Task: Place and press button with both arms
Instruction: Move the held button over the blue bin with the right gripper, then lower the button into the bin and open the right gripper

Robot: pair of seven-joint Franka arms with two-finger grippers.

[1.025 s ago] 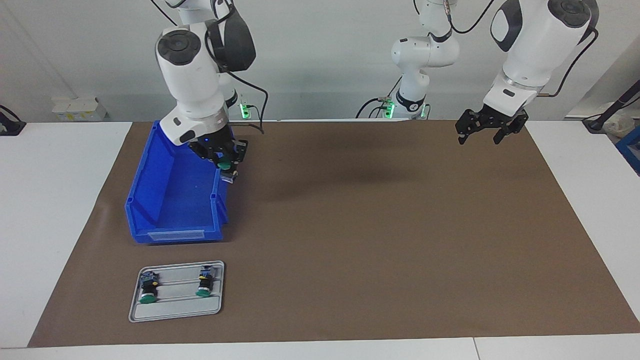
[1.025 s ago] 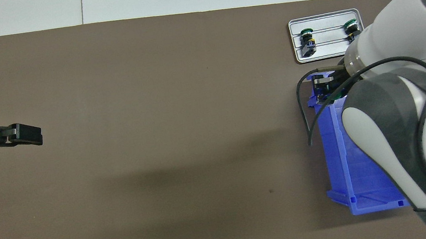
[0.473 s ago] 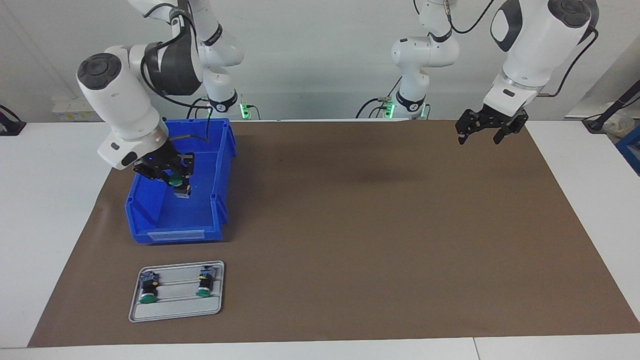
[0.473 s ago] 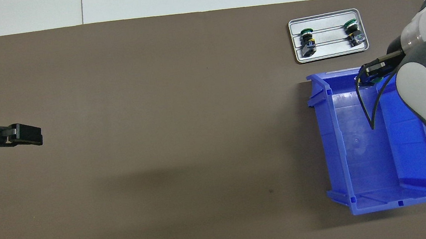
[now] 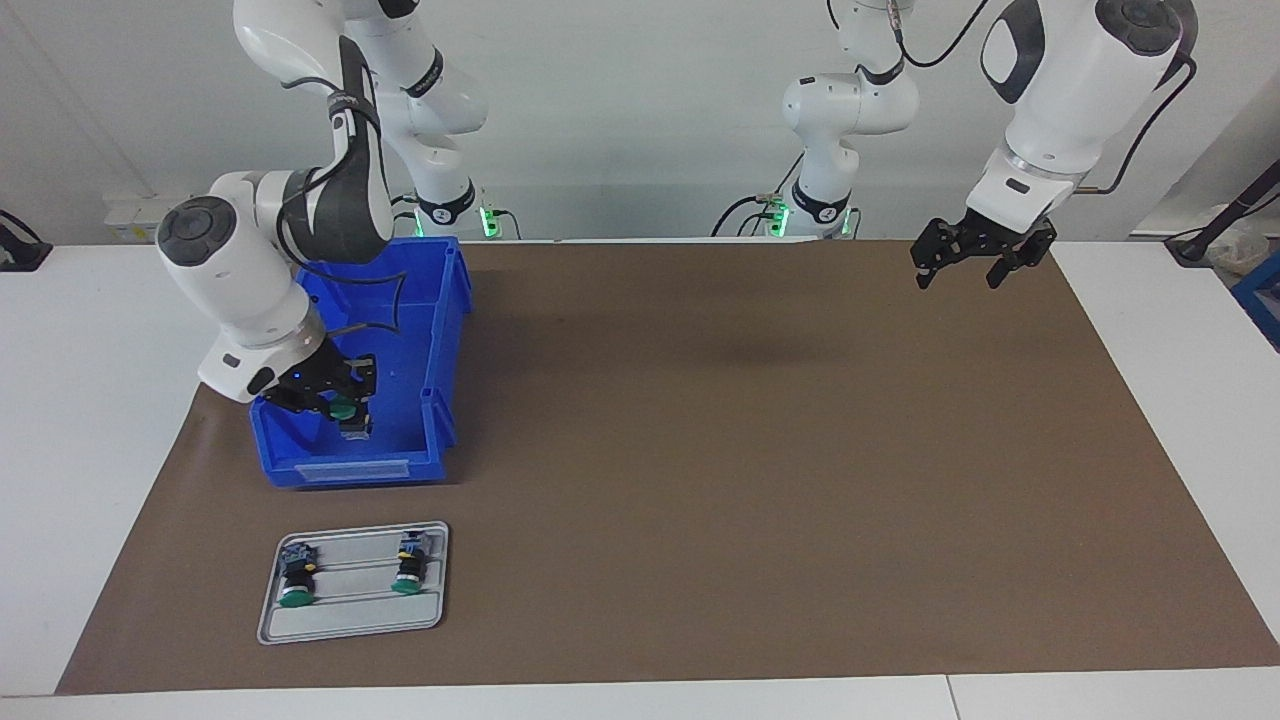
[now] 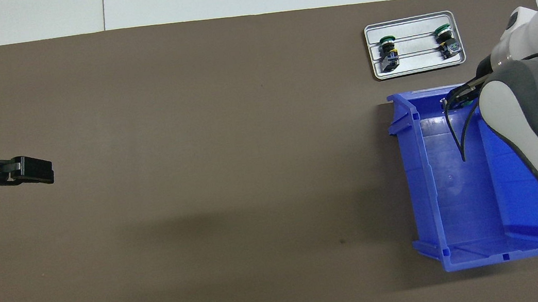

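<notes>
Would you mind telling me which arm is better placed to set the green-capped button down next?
The right. The right gripper is already shut on the green-capped push-button over the blue plastic bin, beside the grey tray. The left gripper waits open at the table's other end.

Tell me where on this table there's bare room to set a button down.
The brown mat is bare from the blue bin to the left hand. The grey tray has its middle free, between two buttons. It is crowded at the bin, where the right hand holds a button.
</notes>
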